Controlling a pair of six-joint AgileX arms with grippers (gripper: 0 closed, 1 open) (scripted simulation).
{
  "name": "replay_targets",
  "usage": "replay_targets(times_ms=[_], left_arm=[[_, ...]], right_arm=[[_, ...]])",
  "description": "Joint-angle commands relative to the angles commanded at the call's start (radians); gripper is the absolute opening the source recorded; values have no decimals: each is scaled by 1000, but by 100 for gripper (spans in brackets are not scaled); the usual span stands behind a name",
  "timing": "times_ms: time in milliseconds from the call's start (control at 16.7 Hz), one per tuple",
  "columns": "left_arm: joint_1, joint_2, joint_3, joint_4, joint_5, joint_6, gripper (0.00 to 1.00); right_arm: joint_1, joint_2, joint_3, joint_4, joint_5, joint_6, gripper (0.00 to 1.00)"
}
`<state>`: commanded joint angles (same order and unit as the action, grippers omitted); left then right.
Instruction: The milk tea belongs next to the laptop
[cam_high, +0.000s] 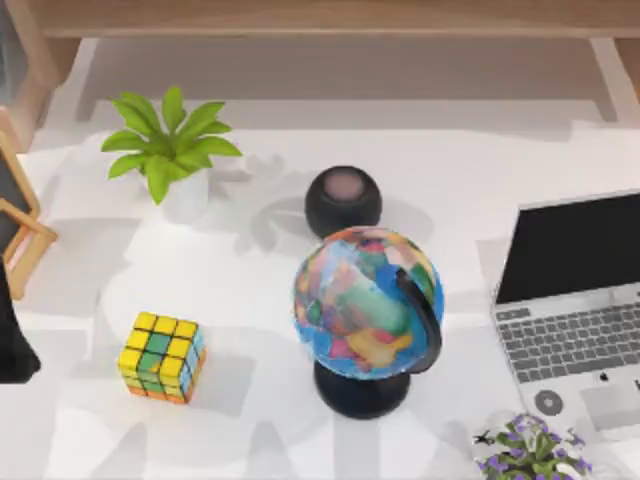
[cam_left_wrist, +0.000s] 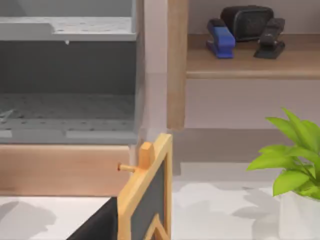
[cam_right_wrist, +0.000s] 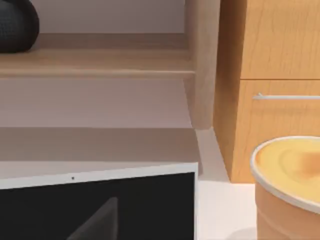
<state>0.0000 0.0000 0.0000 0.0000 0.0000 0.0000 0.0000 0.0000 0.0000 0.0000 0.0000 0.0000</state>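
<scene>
Since the milk tea (cam_right_wrist: 290, 187) sat just past the laptop (cam_right_wrist: 97, 205) screen's edge in the right wrist view, the right arm looked nearer, though I couldn't tell its grip state.

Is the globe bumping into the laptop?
Apart. The top view shows a strip of bare white table between the globe and the laptop.
</scene>
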Motion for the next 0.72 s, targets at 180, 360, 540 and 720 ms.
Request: replay_targets(times_ms=[180, 360, 540, 720], left_arm=[[0, 0, 0, 0, 0, 0, 100], [0, 0, 0, 0, 0, 0, 100], [0, 0, 0, 0, 0, 0, 100], [0, 0, 0, 0, 0, 0, 100]], right_arm=[[-6, 12, 0, 12, -5, -1, 100], [-47, 109, 0, 106, -43, -9, 100], [-116, 298, -2, 276, -108, -21, 100], [-200, 553, -3, 493, -189, -35, 100]])
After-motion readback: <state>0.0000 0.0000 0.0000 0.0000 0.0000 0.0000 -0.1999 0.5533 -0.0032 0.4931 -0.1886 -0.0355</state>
